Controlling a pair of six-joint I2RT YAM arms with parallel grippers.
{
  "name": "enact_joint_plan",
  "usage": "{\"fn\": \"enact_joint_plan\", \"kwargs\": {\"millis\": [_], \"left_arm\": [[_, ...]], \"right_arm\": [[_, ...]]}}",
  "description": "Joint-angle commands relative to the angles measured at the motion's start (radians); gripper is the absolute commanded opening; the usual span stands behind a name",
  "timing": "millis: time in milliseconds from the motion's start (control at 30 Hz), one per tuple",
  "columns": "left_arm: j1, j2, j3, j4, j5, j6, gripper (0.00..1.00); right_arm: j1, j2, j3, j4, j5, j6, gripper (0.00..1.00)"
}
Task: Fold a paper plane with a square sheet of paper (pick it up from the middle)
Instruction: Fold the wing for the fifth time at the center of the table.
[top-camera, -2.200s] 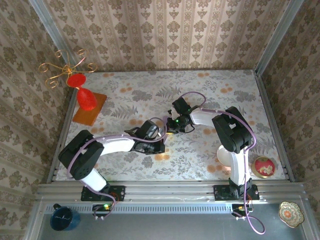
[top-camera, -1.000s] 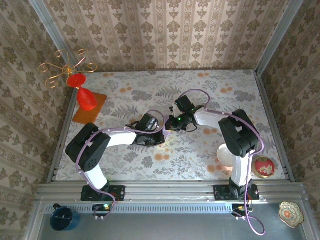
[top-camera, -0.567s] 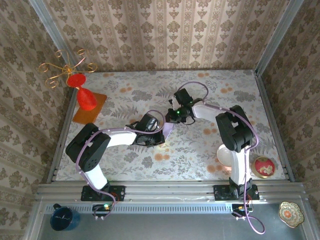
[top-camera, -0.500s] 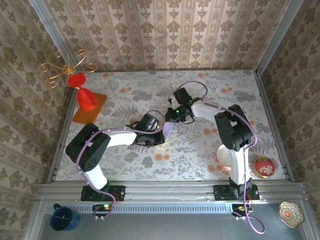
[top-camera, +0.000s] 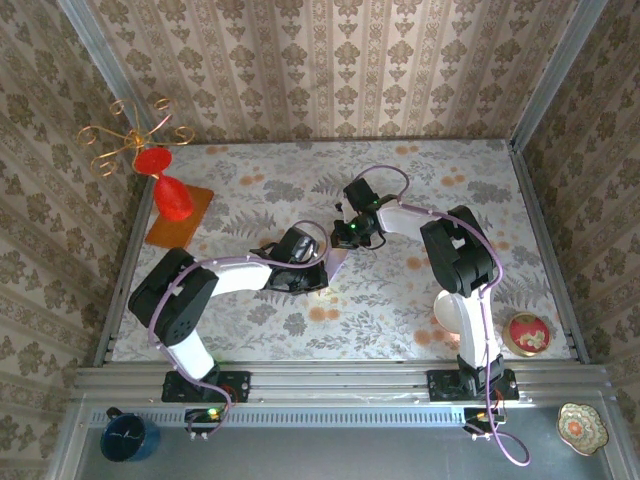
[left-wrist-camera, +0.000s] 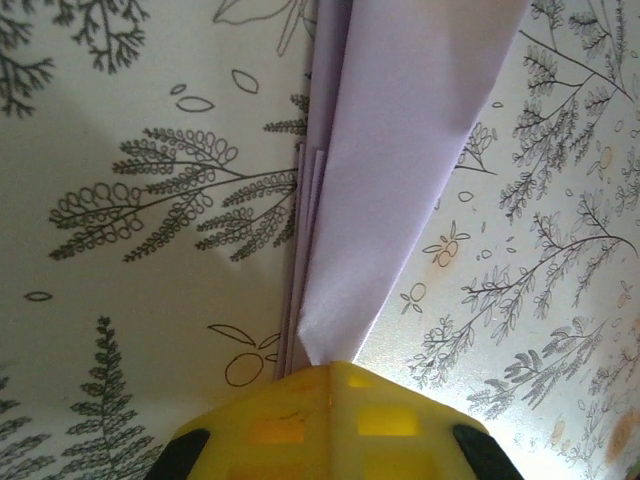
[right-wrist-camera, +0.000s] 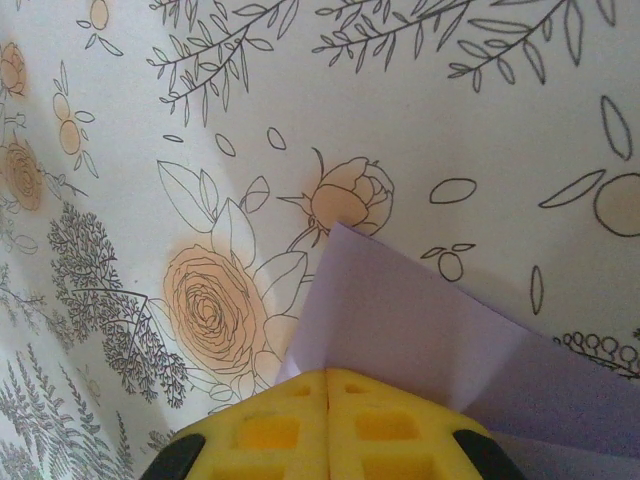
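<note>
paper plane (left-wrist-camera: 400, 150), a half-folded lilac dart over the middle of the table (top-camera: 450, 180), ran lengthwise straight out from the left gripper (left-wrist-camera: 330, 372), which pinched its tip; the right gripper (right-wrist-camera: 328, 378) clamped a far corner.

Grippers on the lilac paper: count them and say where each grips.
2. The left gripper pinches the folded lilac paper at its narrow tip; the right gripper pinches an edge of it.
</note>
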Motion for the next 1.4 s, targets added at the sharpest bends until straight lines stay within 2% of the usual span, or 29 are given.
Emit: {"fn": "enact_joint_plan", "kwargs": {"millis": [0,233,433,733,900,1100,1367], "left_arm": [[0.018,-0.023,0.034,0.020,0.025,0.014,0.00],[0.028,0.069,0.122,0.039,0.004,-0.007,0.00],[0.028,0.124,0.132,0.000,-0.042,-0.029,0.00],[0.027,0.123,0.090,-0.062,-0.107,-0.070,0.00],[0.027,0.126,0.089,-0.068,-0.106,-0.073,0.00],[0.027,0.134,0.096,-0.085,-0.110,-0.074,0.00],[0.028,0.137,0.096,-0.098,-0.113,-0.076,0.00]], "right_arm": [[-0.002,0.041,-0.016,-0.045,0.040,0.007,0.08],[-0.003,0.039,-0.027,-0.029,0.023,0.030,0.07],[-0.008,0.025,-0.028,-0.016,-0.010,0.043,0.07],[-0.026,-0.147,-0.067,0.031,-0.063,0.011,0.09],[-0.015,-0.190,-0.179,0.072,-0.069,0.015,0.09],[0.001,-0.188,-0.244,0.103,-0.091,0.017,0.07],[0.007,-0.119,-0.197,0.110,-0.133,0.015,0.05]]}}
